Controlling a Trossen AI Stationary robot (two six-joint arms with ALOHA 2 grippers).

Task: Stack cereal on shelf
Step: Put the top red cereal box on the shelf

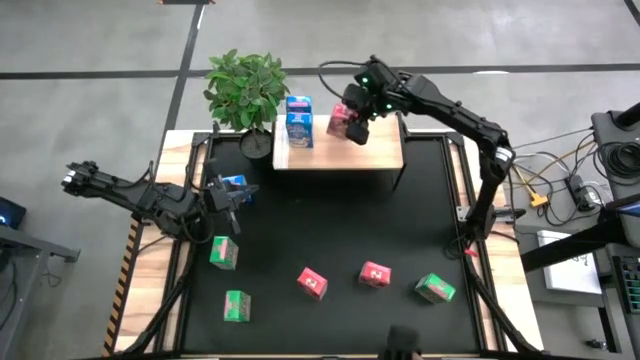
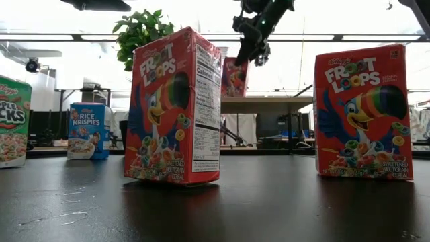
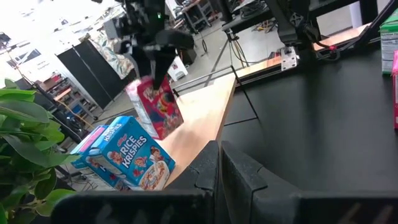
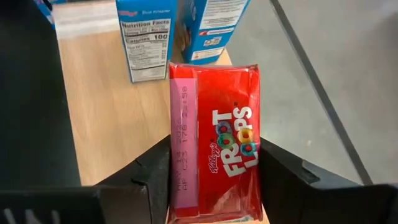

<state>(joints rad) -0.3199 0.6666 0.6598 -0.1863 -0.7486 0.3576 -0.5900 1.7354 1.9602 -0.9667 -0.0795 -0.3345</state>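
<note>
A: Two blue cartons (image 1: 299, 120) are seen standing on the shelf (image 1: 340, 152) at upper centre; where is the red carton (image 1: 342, 124) located?

B: Beside them over the shelf, clasped in the right gripper (image 1: 353, 118) jaws.

A: And the left gripper (image 1: 222, 195)?

B: At middle left, jaws closed and empty.

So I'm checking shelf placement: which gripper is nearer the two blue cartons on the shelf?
Right. The right gripper holds a red carton beside the blue cartons; the left gripper sits below the shelf, over the mat.
</note>
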